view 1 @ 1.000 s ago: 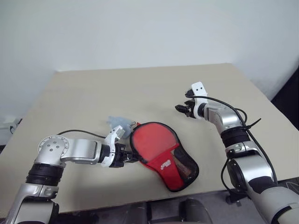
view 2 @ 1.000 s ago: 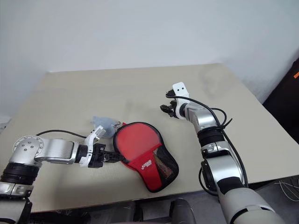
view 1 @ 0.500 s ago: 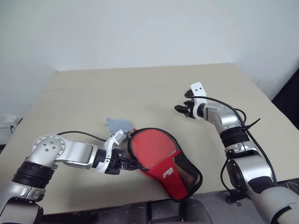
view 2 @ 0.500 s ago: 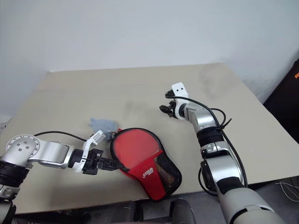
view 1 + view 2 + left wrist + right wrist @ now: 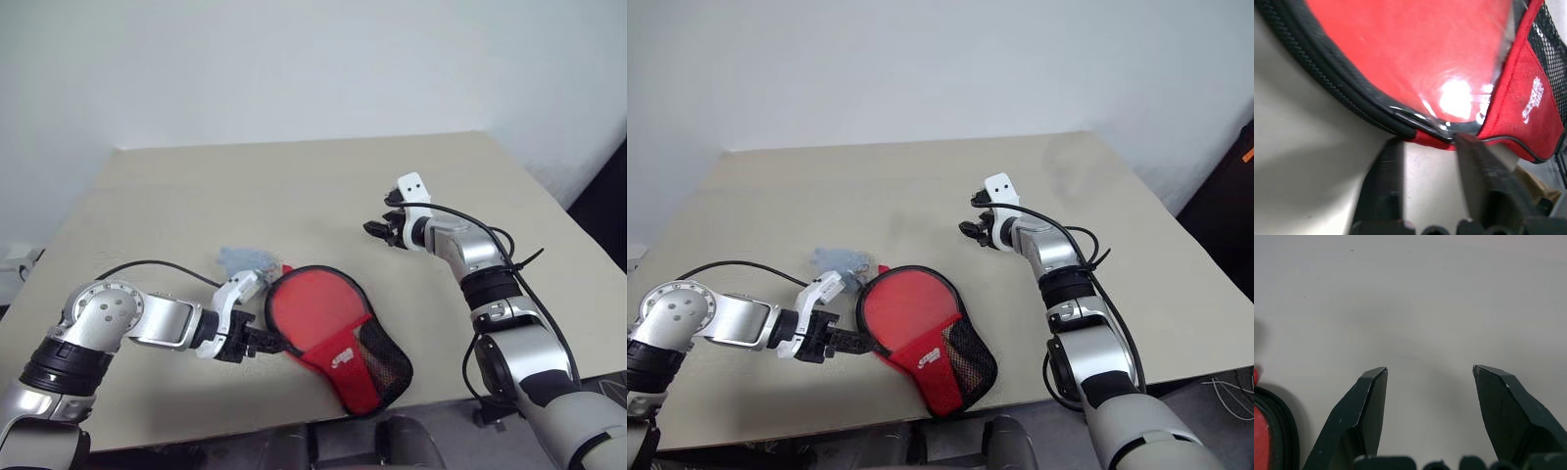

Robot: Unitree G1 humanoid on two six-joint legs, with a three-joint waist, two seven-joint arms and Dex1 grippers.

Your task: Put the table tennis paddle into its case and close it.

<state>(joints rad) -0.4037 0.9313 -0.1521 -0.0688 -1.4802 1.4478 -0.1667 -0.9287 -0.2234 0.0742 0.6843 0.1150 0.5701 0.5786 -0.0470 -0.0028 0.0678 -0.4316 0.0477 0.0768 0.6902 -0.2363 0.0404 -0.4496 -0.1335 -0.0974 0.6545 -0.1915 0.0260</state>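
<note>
beige tabletop (image 5: 323,186) under a plain pale wall carries everything. near its front edge, toward six o'clock, lies the case (image 5: 338,333), clear-plastic side up, black zip edging running round its outline and a red mesh panel with a white logo at its five o'clock end. inside it sits the table tennis paddle (image 5: 312,308); the round red rubber face shows through the clear plastic and takes up the wider, ten o'clock part of the pouch, while the handle end is hidden under the mesh panel, so i cannot tell how far in it reaches. a pale blue-grey crumpled thing rests on the table just beside the case at its ten o'clock corner.

left gripper (image 5: 263,343) sits low at the case's nine o'clock edge; in the left wrist view its two black fingers (image 5: 1382,196) stand parted with bare table between them, their tips right at the zip edging, clamped on nothing.

right gripper (image 5: 380,228) hangs above the table at about two o'clock from the case, well apart from it, its fingers (image 5: 1364,406) spread wide and empty.
</note>
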